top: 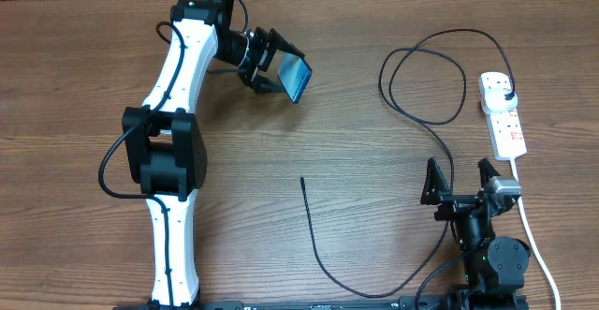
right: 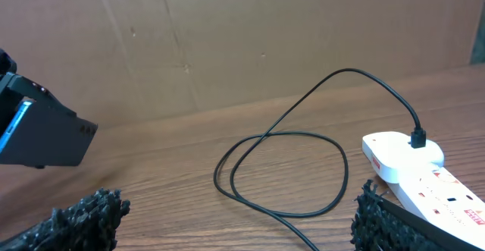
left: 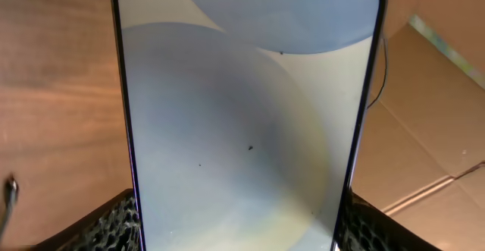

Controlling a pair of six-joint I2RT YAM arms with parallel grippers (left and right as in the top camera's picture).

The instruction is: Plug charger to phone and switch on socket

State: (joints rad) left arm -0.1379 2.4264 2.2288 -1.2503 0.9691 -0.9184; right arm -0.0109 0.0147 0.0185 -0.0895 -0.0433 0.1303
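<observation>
The phone (top: 298, 76) is held off the table at the upper middle, its light blue screen (left: 242, 130) filling the left wrist view. My left gripper (top: 277, 65) is shut on it, a black finger (left: 114, 222) against each long edge. The charger's black cable (right: 346, 171) loops on the wood. Its plug (top: 505, 87) sits in the far end of the white socket (top: 508, 130). The connector tip (top: 302, 180) lies free mid-table. My right gripper (top: 460, 175) stands open at the lower right, with nothing between its fingers; the cable runs just beyond them.
The socket's white cord (top: 533, 235) trails past my right arm towards the front edge. A brown cardboard wall (right: 227, 39) closes the far side of the table. My white left arm (top: 173, 85) stretches along the left part of the table.
</observation>
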